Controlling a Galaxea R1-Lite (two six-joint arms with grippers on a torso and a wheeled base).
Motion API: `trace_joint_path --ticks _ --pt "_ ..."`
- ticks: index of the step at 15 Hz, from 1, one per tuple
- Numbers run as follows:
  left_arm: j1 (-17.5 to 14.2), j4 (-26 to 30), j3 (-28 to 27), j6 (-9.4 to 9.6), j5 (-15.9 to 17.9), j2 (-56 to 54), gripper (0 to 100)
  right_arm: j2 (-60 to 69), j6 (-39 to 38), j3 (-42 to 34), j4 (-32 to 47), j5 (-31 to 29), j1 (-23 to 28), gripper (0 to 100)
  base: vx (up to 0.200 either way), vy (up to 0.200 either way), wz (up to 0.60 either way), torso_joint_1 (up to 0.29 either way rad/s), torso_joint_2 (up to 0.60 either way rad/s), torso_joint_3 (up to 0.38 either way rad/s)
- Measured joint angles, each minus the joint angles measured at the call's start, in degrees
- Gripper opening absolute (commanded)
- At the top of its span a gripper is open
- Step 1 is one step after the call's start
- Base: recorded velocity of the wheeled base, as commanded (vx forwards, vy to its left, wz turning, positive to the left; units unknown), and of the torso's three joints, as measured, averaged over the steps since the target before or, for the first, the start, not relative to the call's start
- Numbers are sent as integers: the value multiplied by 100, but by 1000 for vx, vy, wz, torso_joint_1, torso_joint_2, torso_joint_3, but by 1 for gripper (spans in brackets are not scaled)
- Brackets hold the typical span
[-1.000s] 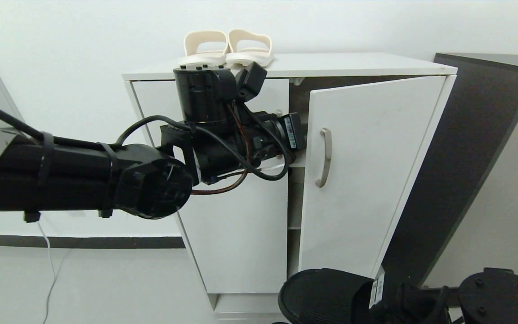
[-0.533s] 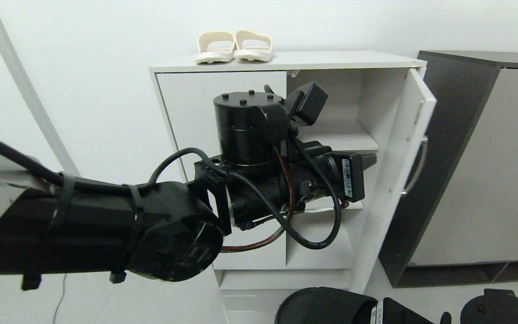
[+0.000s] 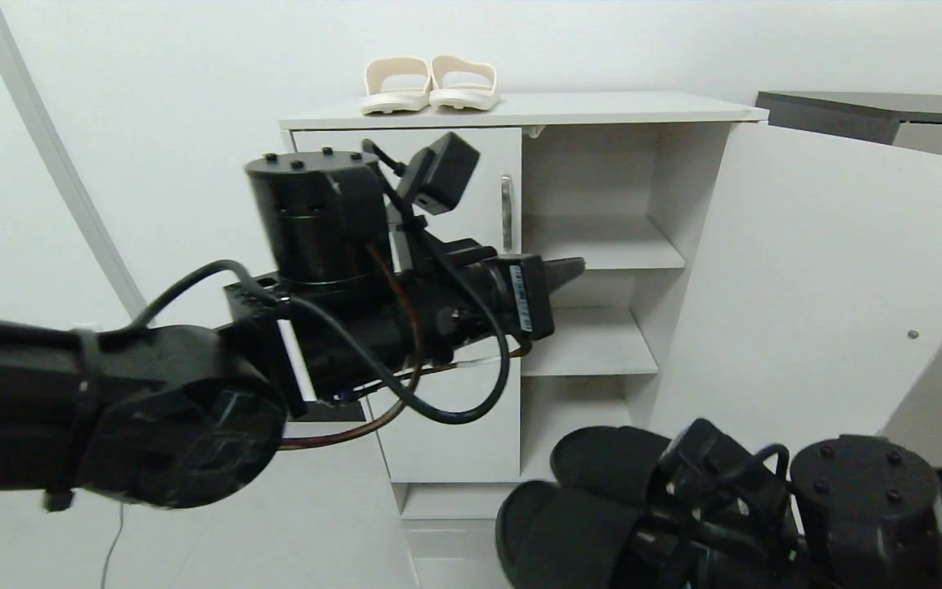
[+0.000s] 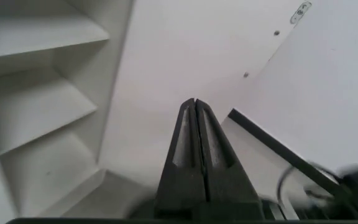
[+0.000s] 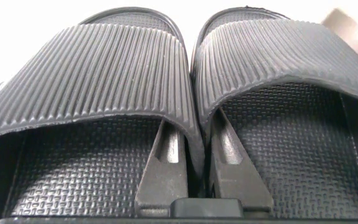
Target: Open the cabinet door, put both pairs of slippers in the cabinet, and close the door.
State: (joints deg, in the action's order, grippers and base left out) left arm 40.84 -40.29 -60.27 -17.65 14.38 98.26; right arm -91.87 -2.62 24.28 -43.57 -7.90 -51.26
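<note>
Room, head view: white wall (image 3: 152, 82) behind; dark grey cabinet (image 3: 872, 110) off to the right, beyond the open door.
Cabinet, head view: white cabinet (image 3: 602, 106), right door (image 3: 814, 278) swung wide, left door (image 3: 471, 172) closed, shelves (image 3: 594, 343) exposed.
Cream slippers (image 3: 430, 82): side by side on the cabinet top, toward its left half.
Left gripper (image 3: 569, 268): at mid-shelf height, in front of the opening, just beside the left door's edge.
Black slippers (image 3: 594, 483): held low in front of the cabinet base; the grip itself is hidden from the head view.
Left wrist view: fingers (image 4: 185, 137) pressed flat together, nothing between them; shelves and the open door's inner face beyond.
Right wrist view: right gripper (image 5: 194, 134) has one finger inside each black slipper, clamped on the two touching side walls; ribbed straps arch over the fingers.
</note>
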Motion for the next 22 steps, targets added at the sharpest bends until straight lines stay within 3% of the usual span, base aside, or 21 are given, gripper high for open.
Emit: trace_joint_path --ticks 3,4,6,7,9,12,15,17,19,22 --pt "-272 191 877 39 -350 -1017 0 -512 -514 579 -351 -898 201 0 0 0 0 0 0 0" --pt "-350 386 1148 169 -664 -1421 0 -669 -596 717 -518 -1103 229 0 0 0 0 0 0 0" --pt "-661 848 1647 677 -1370 -2339 0 -918 -684 914 -714 -1287 256 0 0 0 0 0 0 0" --pt "-925 1112 1921 939 -1665 -2886 0 -998 -685 939 -723 -1295 265 0 0 0 0 0 0 0" --pt "-1532 1684 2447 1224 -2186 -3989 0 -1084 -681 936 -718 -1301 271 0 0 0 0 0 0 0" --pt "-2494 2384 3271 1402 -2804 -5510 0 -1125 -673 906 -729 -1318 267 0 0 0 0 0 0 0" --pt "-3550 2804 4326 1465 -3009 -6833 0 -1139 -666 848 -734 -1413 247 0 0 0 0 0 0 0" --pt "-3988 2954 4856 1486 -3026 -7578 0 -1143 -660 827 -731 -1418 236 0 0 0 0 0 0 0" --pt "-4205 3288 5190 1495 -3042 -8260 0 -1141 -652 824 -731 -1424 206 0 0 0 0 0 0 0" --pt "-4292 3956 5435 1541 -3039 -9055 0 -1136 -651 790 -734 -1426 168 0 0 0 0 0 0 0"
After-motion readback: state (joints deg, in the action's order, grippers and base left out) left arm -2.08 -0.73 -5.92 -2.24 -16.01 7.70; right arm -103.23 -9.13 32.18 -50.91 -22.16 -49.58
